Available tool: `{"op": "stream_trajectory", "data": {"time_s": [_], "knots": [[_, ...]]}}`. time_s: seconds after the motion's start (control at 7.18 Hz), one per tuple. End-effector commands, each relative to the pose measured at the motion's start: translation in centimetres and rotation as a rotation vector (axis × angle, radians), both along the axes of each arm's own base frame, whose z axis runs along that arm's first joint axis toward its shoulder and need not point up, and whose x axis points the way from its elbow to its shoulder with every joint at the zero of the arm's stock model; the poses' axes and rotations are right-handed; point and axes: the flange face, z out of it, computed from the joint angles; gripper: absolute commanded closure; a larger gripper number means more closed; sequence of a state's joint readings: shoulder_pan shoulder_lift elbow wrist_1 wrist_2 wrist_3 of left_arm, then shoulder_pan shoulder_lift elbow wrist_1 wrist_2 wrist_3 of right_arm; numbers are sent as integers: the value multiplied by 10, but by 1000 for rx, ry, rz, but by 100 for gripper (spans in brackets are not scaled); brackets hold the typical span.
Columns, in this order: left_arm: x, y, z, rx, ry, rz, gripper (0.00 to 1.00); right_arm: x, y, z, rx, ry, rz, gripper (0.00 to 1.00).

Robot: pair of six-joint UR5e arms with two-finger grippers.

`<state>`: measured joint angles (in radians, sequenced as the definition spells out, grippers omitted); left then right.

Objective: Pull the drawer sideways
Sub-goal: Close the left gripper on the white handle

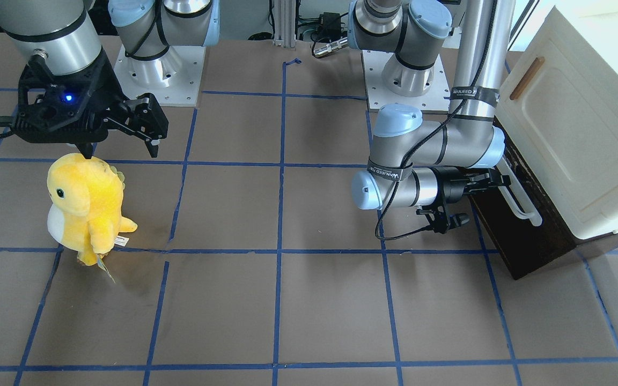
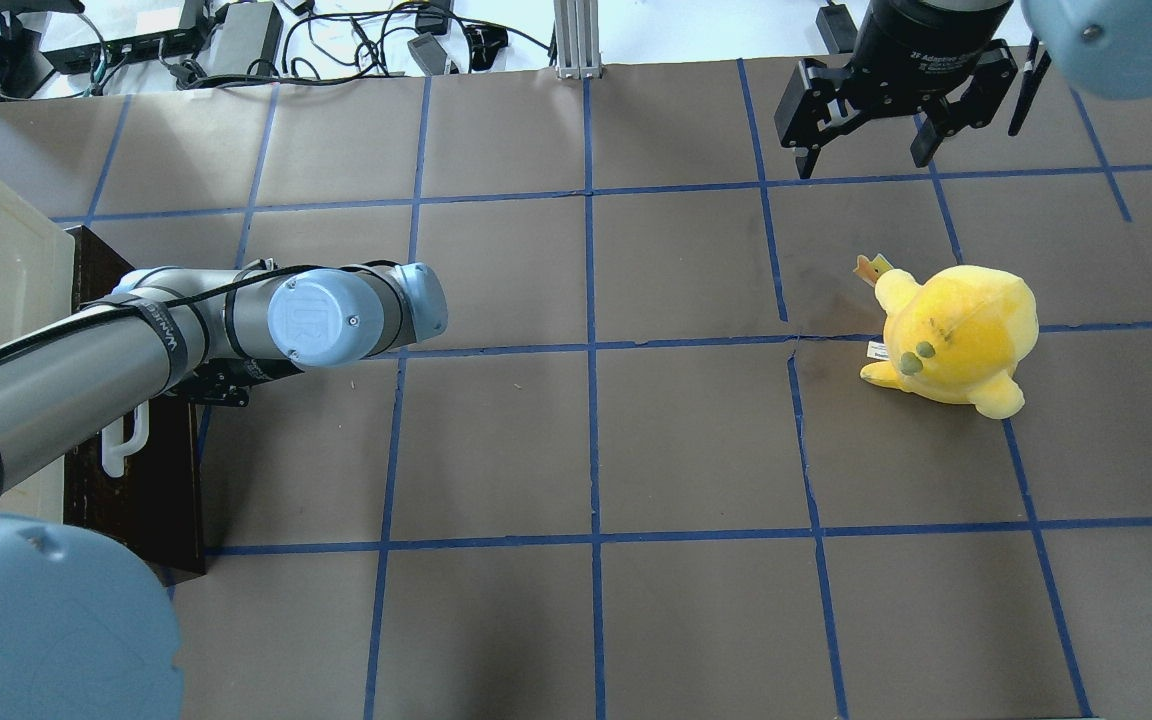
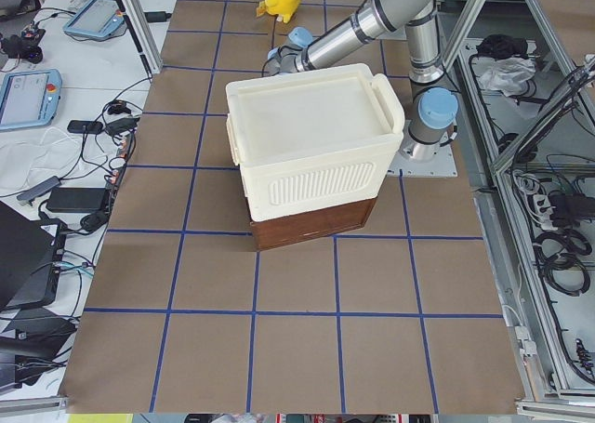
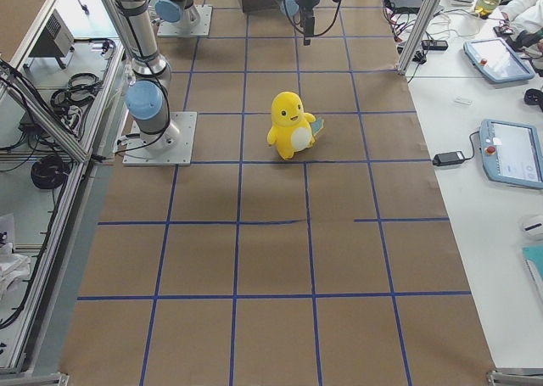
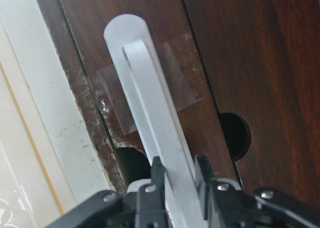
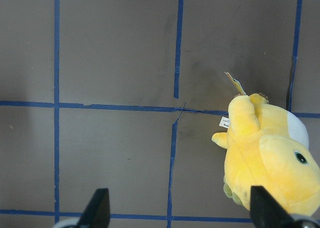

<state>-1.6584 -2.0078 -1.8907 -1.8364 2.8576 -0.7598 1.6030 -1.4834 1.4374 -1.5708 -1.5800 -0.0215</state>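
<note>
Clamped with the left gripper (image 5: 180, 164) on the long white bar handle (image 5: 152, 102) of the drawer (image 1: 531, 241), one finger on each side of the bar and the wrist level and square to the dark front. Probably set so for a straight sideways pull out from under the cream-white cabinet (image 1: 577, 134) at the table's left end. Poised well apart on the right, right gripper (image 2: 863, 165) spread wide and empty near the yellow plush toy (image 2: 956, 335), apparently to stay out of the way.
</note>
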Motion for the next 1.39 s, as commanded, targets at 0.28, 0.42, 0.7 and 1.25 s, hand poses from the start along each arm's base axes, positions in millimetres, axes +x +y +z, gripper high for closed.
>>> {"op": "stream_trajectory", "data": {"time_s": [0.28,0.42,0.7,1.25], "knots": [[-32,2,6,-19,2,-64,83,0,0,0,0,0,0,0],[-33,1,5,-17,2,-67,83,0,0,0,0,0,0,0],[-37,2,4,-8,1,-75,83,0,0,0,0,0,0,0],[-77,10,4,-8,4,-158,83,0,0,0,0,0,0,0]]}}
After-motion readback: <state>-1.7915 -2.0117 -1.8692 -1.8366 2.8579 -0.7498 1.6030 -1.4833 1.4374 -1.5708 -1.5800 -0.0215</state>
